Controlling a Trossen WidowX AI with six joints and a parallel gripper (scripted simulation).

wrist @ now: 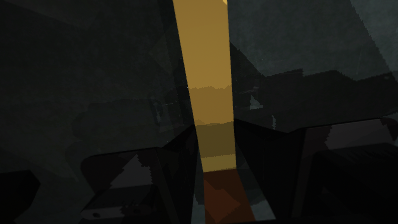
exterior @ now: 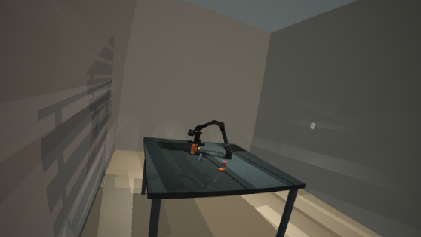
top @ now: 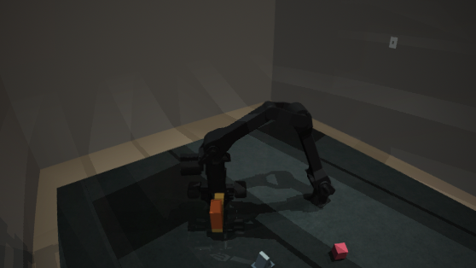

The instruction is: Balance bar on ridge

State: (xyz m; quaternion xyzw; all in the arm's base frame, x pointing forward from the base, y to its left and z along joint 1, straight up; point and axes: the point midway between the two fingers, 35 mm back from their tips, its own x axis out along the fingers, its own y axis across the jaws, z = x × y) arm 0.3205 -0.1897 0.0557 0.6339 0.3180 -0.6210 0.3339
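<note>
Bar (top: 219, 196) (exterior: 198, 149) (wrist: 209, 60) clenched in your gripper (top: 217, 204) (exterior: 196, 146) (wrist: 213, 126), apparently near orange end, likely for steadier carry to pale ridge (top: 264, 257) (exterior: 200, 158).

Robot arm (top: 245, 128) (exterior: 207, 124) — single, matt black throughout, slender straight links with bulky rounded joints. Black block-shaped housing (top: 190, 165) (exterior: 191, 132) on the left side of its wrist. Gripper (top: 217, 190) (wrist: 213, 126) — black, with blocky side carriers and tapering, wedge-shaped fingers; small dark round holes in the left carrier, wrist view.
</note>
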